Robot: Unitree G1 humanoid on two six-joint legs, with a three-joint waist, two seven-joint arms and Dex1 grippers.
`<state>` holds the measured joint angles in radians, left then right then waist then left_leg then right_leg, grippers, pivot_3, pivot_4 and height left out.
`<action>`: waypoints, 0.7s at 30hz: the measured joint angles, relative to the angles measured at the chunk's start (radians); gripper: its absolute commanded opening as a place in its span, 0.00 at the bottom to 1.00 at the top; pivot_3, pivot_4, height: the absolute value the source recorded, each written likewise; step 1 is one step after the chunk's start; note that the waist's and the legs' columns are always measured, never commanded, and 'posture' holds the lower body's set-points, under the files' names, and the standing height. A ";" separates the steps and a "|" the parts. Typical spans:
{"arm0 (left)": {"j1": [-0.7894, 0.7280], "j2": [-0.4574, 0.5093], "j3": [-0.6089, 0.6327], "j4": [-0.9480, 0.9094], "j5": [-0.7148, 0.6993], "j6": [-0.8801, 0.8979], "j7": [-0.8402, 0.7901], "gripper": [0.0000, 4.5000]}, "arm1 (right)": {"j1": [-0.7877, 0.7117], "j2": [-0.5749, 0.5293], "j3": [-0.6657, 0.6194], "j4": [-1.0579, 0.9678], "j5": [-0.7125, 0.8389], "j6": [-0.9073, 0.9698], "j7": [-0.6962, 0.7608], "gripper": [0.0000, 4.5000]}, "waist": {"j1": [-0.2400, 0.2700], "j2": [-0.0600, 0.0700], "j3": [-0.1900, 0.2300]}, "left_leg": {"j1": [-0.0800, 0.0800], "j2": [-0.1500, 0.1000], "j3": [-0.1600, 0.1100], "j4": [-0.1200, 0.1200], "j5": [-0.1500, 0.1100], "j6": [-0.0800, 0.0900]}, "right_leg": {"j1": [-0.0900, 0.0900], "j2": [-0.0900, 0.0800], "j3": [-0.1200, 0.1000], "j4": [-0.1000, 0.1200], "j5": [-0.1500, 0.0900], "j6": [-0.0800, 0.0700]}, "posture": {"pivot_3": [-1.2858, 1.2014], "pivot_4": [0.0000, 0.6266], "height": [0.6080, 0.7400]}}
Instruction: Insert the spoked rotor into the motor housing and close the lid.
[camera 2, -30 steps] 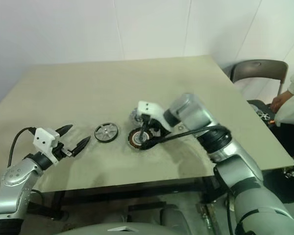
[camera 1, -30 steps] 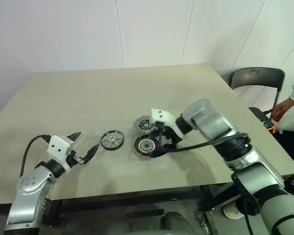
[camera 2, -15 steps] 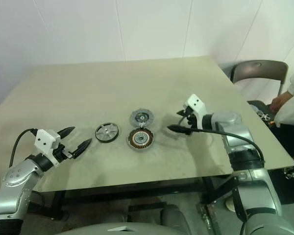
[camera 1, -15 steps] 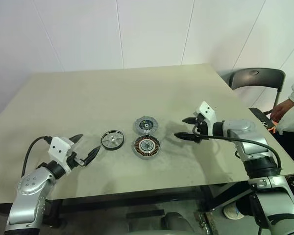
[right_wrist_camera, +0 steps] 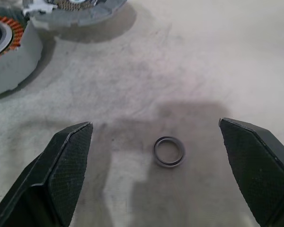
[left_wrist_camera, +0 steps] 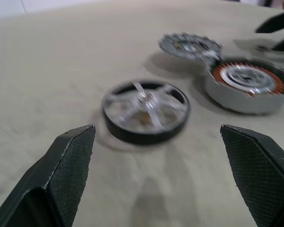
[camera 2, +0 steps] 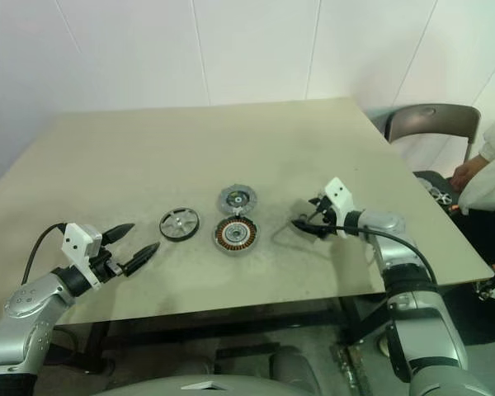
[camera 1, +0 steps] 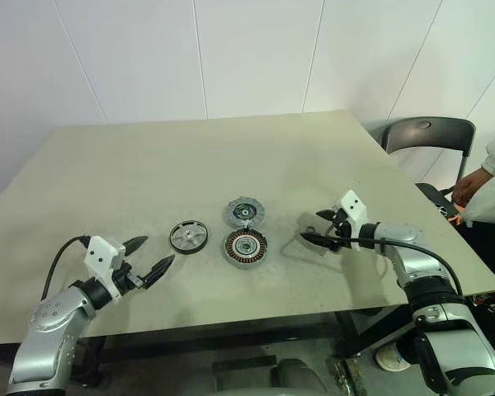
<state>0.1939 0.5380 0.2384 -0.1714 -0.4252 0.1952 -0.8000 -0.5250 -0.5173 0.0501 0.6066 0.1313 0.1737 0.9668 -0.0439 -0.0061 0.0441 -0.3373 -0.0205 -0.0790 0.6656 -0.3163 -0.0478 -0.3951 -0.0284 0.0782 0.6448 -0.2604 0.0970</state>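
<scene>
Right gripper (camera 1: 316, 228) wide open, low over table (camera 1: 148, 157).

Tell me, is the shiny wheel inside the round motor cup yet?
Not yet. The spoked rotor lies flat on the table, beside the motor housing, whose copper windings show uncovered.
</scene>
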 measured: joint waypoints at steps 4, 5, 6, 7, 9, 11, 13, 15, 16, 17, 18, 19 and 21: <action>0.005 0.003 0.000 -0.008 0.000 0.014 -0.003 1.00 | -0.009 0.021 0.001 0.053 -0.006 -0.014 -0.012 0.99 | 0.001 0.000 0.000 | 0.001 0.000 0.000 0.000 0.000 0.000 | 0.001 0.000 0.000 0.000 0.000 0.000 | 0.52 0.00 1.00; 0.005 0.004 0.000 -0.009 0.000 0.014 -0.003 1.00 | -0.010 0.024 0.001 0.062 -0.008 -0.014 -0.015 0.99 | 0.001 0.000 0.000 | 0.001 0.000 0.000 0.000 0.000 0.000 | 0.001 0.000 0.000 0.000 0.000 0.000 | 0.52 0.00 1.00; 0.005 0.004 0.000 -0.009 0.000 0.014 -0.003 1.00 | -0.011 0.025 0.001 0.071 -0.009 -0.014 -0.017 0.99 | 0.001 0.000 0.000 | 0.000 0.000 0.000 0.000 0.000 0.000 | 0.000 0.000 0.000 0.000 0.000 0.000 | 0.52 0.00 1.00; 0.005 0.005 0.001 -0.009 0.000 0.014 -0.003 1.00 | -0.014 0.025 0.001 0.075 -0.009 -0.015 -0.017 0.99 | 0.000 0.000 0.000 | 0.000 0.000 0.000 0.000 0.000 0.000 | 0.000 0.000 0.000 0.000 0.000 0.000 | 0.52 0.00 1.00; 0.005 0.006 0.001 -0.011 0.000 0.014 -0.003 1.00 | -0.024 0.025 0.001 0.091 -0.009 -0.017 -0.019 0.99 | 0.000 0.000 0.000 | 0.000 0.000 -0.001 0.000 0.000 0.000 | 0.000 0.000 0.000 0.000 0.000 0.000 | 0.52 0.00 1.00; 0.005 0.008 0.001 -0.015 0.000 0.014 -0.003 1.00 | -0.029 0.025 0.001 0.105 -0.009 -0.025 -0.021 0.99 | 0.000 0.000 0.000 | 0.000 0.000 -0.001 0.000 0.000 0.000 | 0.001 0.000 0.000 0.000 0.000 0.000 | 0.52 0.00 1.00; 0.005 0.009 0.001 -0.023 0.000 0.014 -0.002 1.00 | -0.033 0.024 0.001 0.118 -0.010 -0.035 -0.021 0.96 | 0.001 0.000 0.000 | 0.001 0.000 -0.001 0.000 0.000 0.000 | 0.001 0.000 0.000 0.000 0.000 0.000 | 0.52 0.00 1.00; 0.005 0.011 0.001 -0.030 0.000 0.015 0.001 1.00 | -0.035 0.023 0.000 0.126 -0.009 -0.041 -0.022 0.85 | 0.001 0.000 0.000 | 0.001 0.000 -0.001 0.000 0.000 0.000 | 0.001 0.000 0.000 0.000 0.000 0.000 | 0.52 0.00 1.00; 0.004 0.012 0.001 -0.033 0.001 0.015 0.004 1.00 | -0.035 0.021 -0.002 0.128 -0.009 -0.042 -0.023 0.78 | 0.001 0.000 0.000 | 0.001 0.000 -0.001 0.000 0.000 0.000 | 0.001 0.000 0.000 0.000 0.000 0.000 | 0.52 0.00 1.00; 0.004 0.013 0.001 -0.038 0.001 0.016 0.007 1.00 | -0.035 0.018 -0.002 0.129 -0.009 -0.042 -0.022 0.71 | 0.001 0.000 0.000 | 0.001 0.000 -0.001 0.000 0.000 0.000 | 0.001 0.000 0.000 0.000 0.000 0.000 | 0.52 0.00 1.00; 0.003 0.013 0.001 -0.042 0.001 0.017 0.009 1.00 | -0.035 0.016 -0.003 0.131 -0.008 -0.043 -0.022 0.64 | 0.001 0.000 0.000 | 0.001 0.000 -0.001 0.000 0.000 0.000 | 0.001 0.000 0.000 -0.001 0.000 0.000 | 0.52 0.00 1.00; 0.001 0.013 0.001 -0.046 0.001 0.018 0.013 1.00 | -0.035 0.015 -0.004 0.134 -0.008 -0.044 -0.021 0.56 | 0.000 0.000 0.000 | 0.001 0.000 -0.001 0.000 0.000 0.000 | 0.001 0.000 0.000 -0.001 0.000 0.000 | 0.52 0.00 1.00; -0.001 0.013 0.001 -0.050 0.001 0.020 0.017 1.00 | -0.034 0.015 -0.004 0.135 -0.008 -0.045 -0.016 0.41 | 0.000 0.000 0.000 | 0.001 0.000 -0.001 0.000 0.000 0.000 | 0.001 0.000 0.000 -0.001 0.000 0.000 | 0.52 0.00 1.00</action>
<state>0.1933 0.5512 0.2393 -0.2211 -0.4245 0.2148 -0.7833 -0.5591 -0.5024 0.0465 0.7421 0.1233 0.1290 0.9504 -0.0435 -0.0061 0.0441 -0.3364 -0.0205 -0.0800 0.6656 -0.3163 -0.0478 -0.3937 -0.0285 0.0783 0.6441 -0.2604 0.0970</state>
